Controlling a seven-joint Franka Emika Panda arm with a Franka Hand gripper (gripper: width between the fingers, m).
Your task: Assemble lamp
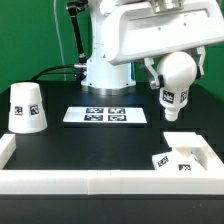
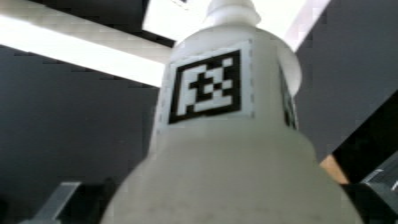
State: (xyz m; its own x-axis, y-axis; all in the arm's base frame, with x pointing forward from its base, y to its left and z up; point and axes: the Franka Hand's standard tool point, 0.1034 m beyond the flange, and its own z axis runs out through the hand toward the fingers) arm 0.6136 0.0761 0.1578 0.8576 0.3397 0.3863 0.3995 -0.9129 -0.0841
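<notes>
The gripper pinches the white plastic round-topped bulb, held tilted in the air above the flat square white base block, with the white tapered cup-shaped shade well apart; I judge that this tilt could make the bulb jam against the base or slip in the grip.

- In the wrist view the bulb fills most of the picture. It is blurred closest to the camera, cut off by the edge, and hides much of the table.
- The gripper holds the bulb aloft, with its fingers on both sides of the round top.
- The arm is cut off by the exterior view's upper edge.
- The base, near and at the exterior view's right, carries tags too small to read.
</notes>
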